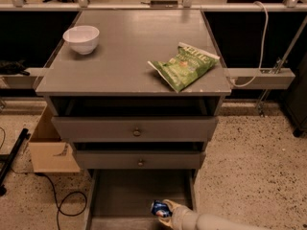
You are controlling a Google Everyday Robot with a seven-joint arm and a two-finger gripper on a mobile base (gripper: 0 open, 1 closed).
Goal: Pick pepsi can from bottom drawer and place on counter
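We log the pepsi can (pixel 159 208) in the open bottom drawer (pixel 129 198), near-right part, below the counter (pixel 134 47). The gripper (pixel 169 210) is against its right side; it grips the can.

Claw (pixel 169 210) at pepsi can (pixel 159 208), bottom drawer (pixel 129 195) front right.

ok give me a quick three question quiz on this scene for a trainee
1. True or false: the pepsi can sits on the counter.
2. What lies on the counter's right half? A sponge, B green chip bag, C banana.
3. Where is the gripper?
Key: 1 false, it is in the bottom drawer. 2 B. 3 Down in the bottom drawer, right at the pepsi can.
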